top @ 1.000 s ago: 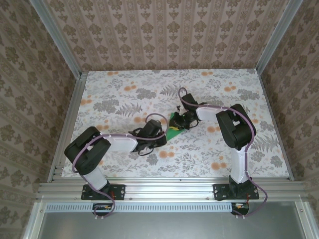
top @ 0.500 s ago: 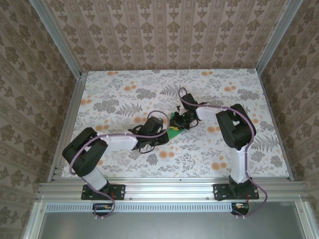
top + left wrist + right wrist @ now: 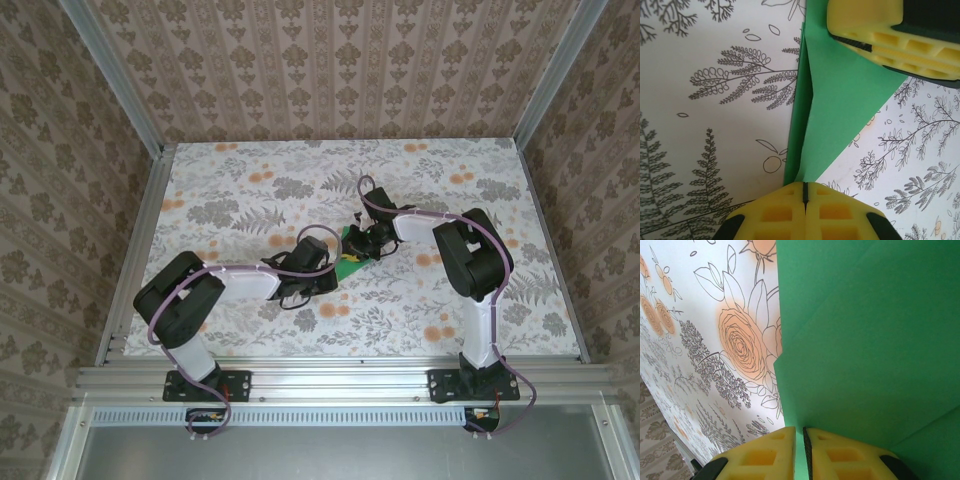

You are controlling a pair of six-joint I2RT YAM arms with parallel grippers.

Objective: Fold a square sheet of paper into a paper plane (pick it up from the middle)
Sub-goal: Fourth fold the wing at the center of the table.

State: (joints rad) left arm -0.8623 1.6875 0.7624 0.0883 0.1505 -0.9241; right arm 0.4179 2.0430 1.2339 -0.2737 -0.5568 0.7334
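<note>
The bright-green sheet of paper (image 3: 346, 264) lies mid-table, folded into a pointed wedge with a raised flap along one long crease (image 3: 840, 110). My left gripper (image 3: 805, 187) is shut, its yellow tips at the wedge's narrow near end, where the flap's edge meets the seam of the jaws. In the top view this gripper (image 3: 335, 268) sits just left of the paper. My right gripper (image 3: 800, 432) stands open by a small gap, tips pressed on the paper's wide end (image 3: 865, 340). Its fingers (image 3: 875, 30) lie on the far corner in the left wrist view.
The floral tablecloth (image 3: 250, 200) spreads around the paper. Aluminium rails (image 3: 150, 220) and patterned walls close in the left, right and far sides. Both arms meet at the table's centre, wrists close together.
My left wrist has slid a little right toward the paper, jaws staying shut. The right arm and the paper have not moved.
</note>
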